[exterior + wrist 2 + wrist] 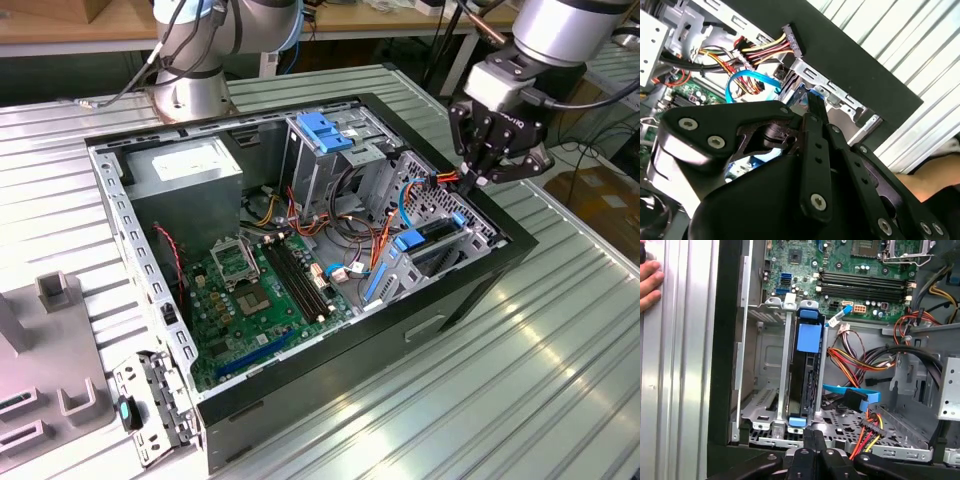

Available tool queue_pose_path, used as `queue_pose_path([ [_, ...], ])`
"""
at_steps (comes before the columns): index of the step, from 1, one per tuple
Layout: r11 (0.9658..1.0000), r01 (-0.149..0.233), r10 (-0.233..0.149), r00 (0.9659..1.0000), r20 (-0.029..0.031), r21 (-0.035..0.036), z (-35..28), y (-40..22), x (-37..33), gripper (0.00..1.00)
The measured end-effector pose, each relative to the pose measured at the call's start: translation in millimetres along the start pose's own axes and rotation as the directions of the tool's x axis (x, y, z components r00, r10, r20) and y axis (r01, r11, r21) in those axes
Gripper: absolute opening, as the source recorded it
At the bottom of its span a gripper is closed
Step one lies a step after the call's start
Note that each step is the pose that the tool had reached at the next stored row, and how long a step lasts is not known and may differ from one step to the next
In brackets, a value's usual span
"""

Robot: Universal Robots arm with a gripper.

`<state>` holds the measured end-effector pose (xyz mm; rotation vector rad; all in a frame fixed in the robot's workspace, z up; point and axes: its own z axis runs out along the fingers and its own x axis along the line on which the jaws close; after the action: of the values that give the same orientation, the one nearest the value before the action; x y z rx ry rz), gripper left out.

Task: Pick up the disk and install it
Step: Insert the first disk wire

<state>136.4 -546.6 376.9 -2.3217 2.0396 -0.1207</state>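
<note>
at case rim [726, 365], tool [813, 432] above slotted disk [807, 380]

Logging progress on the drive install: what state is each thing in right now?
computer case: open, side panel off.
disk: on edge in the drive bay slot.
claw: shut, tips beside the disk's blue end tab.
blue data cable: loose, not plugged into the disk.
power connector: unplugged, hanging free.
memory slots: empty.
</note>
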Motion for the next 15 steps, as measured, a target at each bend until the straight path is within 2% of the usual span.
queue_pose_path([
  [3,0.9985,0.054,-0.054,0.9985,0.0049,0.0016,0.5,-0.1,-0.1,0.12],
  [4,0.9982,0.060,-0.060,0.9982,0.0052,0.0018,0.5,-0.5,-0.9,0.12],
  [8,0.9975,0.070,-0.070,0.9975,0.0063,0.0021,0.6,-3.9,-10.2,0.12],
  [15,0.9962,0.087,-0.087,0.9961,0.0077,0.0027,1.0,-9.8,-20.0,0.12],
])
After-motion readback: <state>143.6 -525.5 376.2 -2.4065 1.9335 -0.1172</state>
